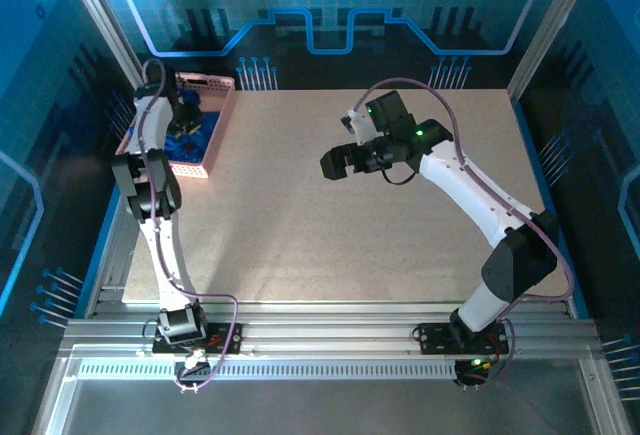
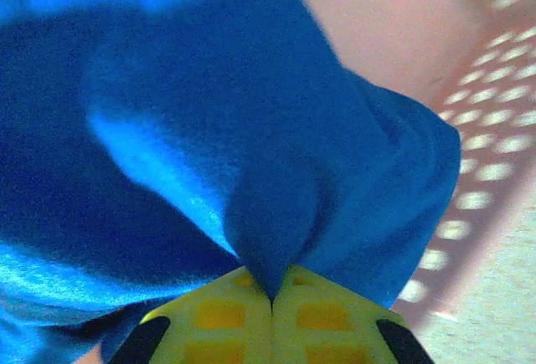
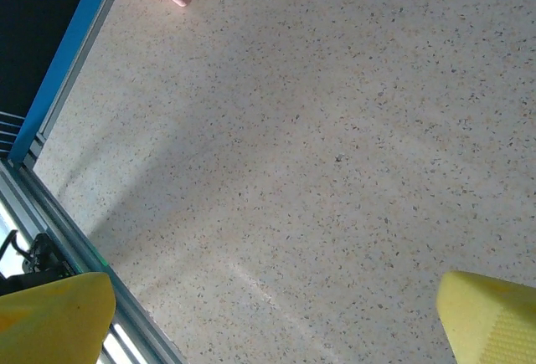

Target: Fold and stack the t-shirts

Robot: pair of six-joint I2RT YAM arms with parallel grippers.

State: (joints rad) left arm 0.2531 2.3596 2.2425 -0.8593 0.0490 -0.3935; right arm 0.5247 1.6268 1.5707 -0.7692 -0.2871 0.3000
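While L fingers [image 2: 213, 330] pinch t-shirt [image 2: 251, 130], R arm [image 1: 470, 190] hovers.

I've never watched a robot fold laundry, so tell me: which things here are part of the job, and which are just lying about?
Part of the job:
blue t-shirt, bunched up
left gripper, shut on the blue t-shirt
right gripper, open, holding nothing

Just there:
pink basket, with the blue t-shirt in it
table

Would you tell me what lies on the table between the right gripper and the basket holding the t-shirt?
Nothing: the top external view shows bare table between the right gripper and the pink basket.
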